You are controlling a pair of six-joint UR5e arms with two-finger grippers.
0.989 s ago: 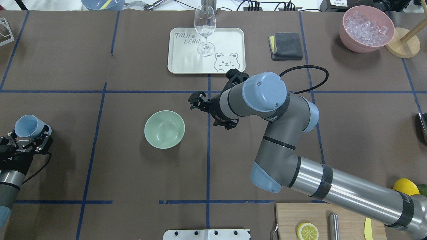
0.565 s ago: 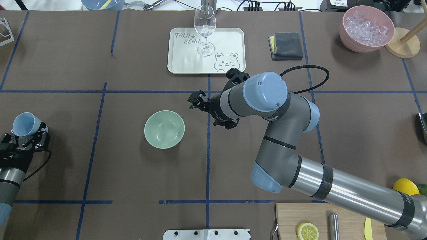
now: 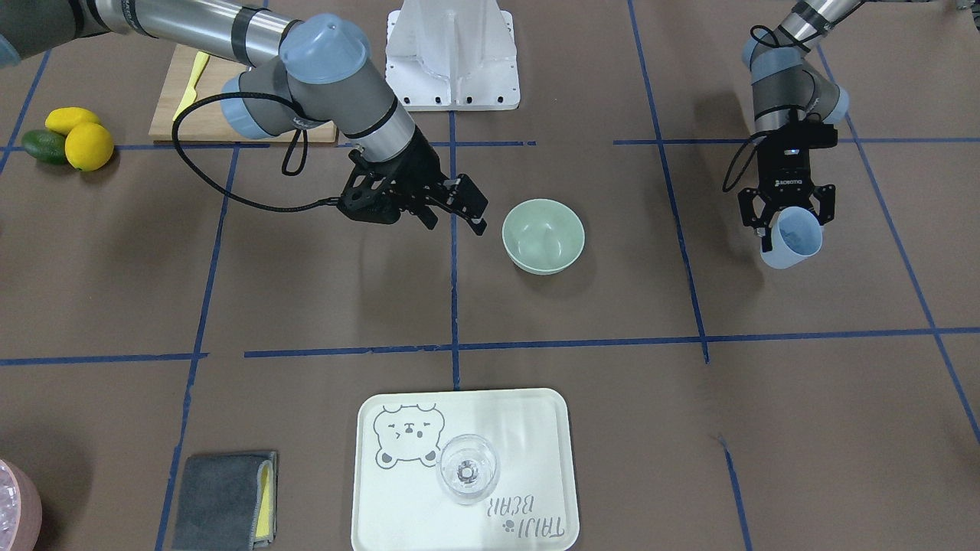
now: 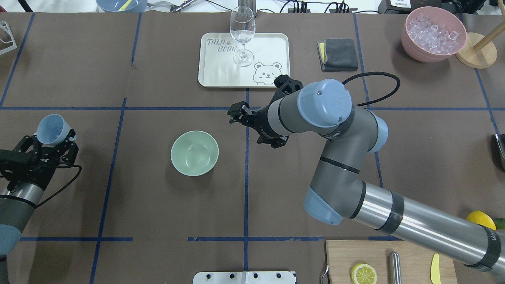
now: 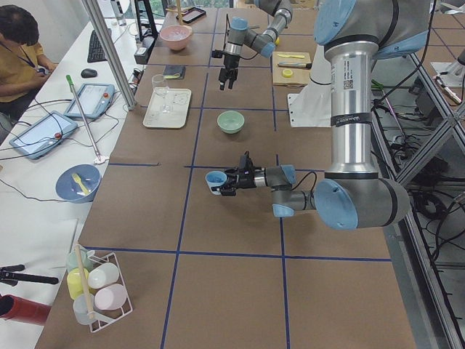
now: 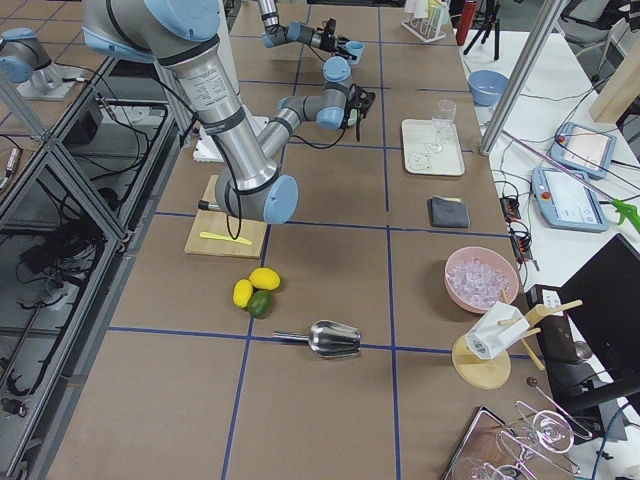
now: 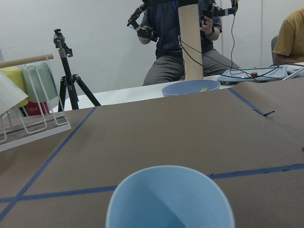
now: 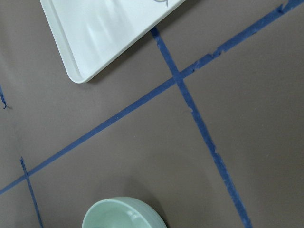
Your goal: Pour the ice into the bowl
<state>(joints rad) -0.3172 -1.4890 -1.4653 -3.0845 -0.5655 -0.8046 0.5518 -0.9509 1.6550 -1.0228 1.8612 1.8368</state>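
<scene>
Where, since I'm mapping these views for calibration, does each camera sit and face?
Front-facing: across the table, facing the robot, looking down; both arms.
Overhead: behind the robot, looking forward and down; both arms.
Exterior left: table's end; left arm near.
Exterior right: opposite end; right arm near.
Left wrist: looks over the blue cup toward people; no claw.
Right wrist: looks down at the bowl and tray; no claw.
Shared: front-facing and overhead both show the left claw gripping that cup.

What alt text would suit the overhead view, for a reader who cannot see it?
The left gripper holds a blue cup at far left, apart from the empty green bowl near the middle. The right gripper hovers open to the right of the bowl, and a pink bowl of ice stands at far right.
</scene>
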